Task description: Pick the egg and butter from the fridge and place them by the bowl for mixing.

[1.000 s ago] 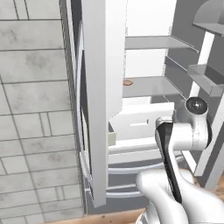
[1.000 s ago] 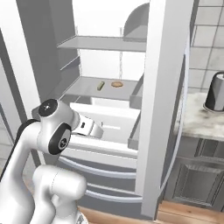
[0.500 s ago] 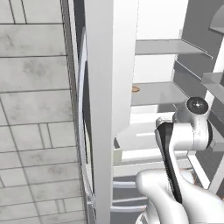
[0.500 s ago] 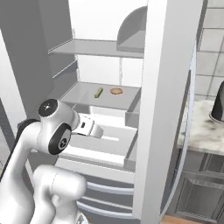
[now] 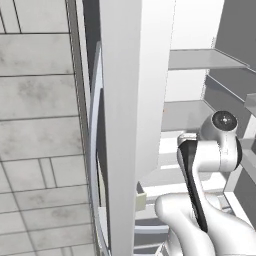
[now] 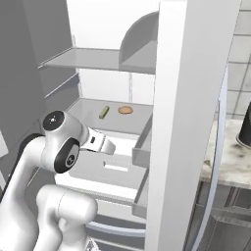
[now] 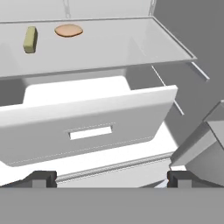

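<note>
My gripper (image 7: 111, 177) is spread wide with nothing between its fingers (image 7: 41, 177); in the hand view the two dark tips stand far apart at the bottom, one at each side. In the right base view my gripper (image 6: 104, 145) reaches out from the arm toward the inside of the fridge (image 6: 188, 98), above the pale drawer.

Just ahead of my fingers is the drawer (image 7: 92, 127), pulled out, with a narrow slot handle in the middle of its front face. It is touched by nothing of mine. To its right in the hand view, a grey door bin (image 7: 205, 151) juts in close.

Above and behind the drawer runs the grey shelf (image 7: 113, 48). On it, toward the far left, lie two small things near each other but apart: a short yellowish-green stick, which I take for the butter (image 7: 29, 39), lying lengthwise, and a flat brownish oval, the egg (image 7: 68, 30), just to its right. From the right base view the same pair sits on that shelf, the butter (image 6: 104, 112) left of the egg (image 6: 125, 110), well beyond my gripper.

Higher still is another grey shelf (image 6: 93, 59), and the white back wall behind it. In the left base view the white edge of the fridge door (image 5: 132, 115) stands close in front, with tiled wall (image 5: 40, 140) to its left.
</note>
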